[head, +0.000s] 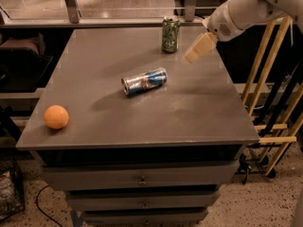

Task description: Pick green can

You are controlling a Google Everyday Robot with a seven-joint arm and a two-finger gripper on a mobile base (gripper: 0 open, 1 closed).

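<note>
Tabletop (203, 103): green can (170, 35) seemingly beside hand (190, 56)

White arm (246, 8) in from upper right, tan hand (193, 54) angled down-left, in midair.

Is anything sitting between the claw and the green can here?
Nothing visible does. The claw hovers close beside the upright green can, near the far edge of the table. The tipped blue-and-silver can and the orange lie closer to the camera, off that line.

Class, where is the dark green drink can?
The green can stands upright at the grey table's far edge; the tan gripper hovers just to its right.
</note>
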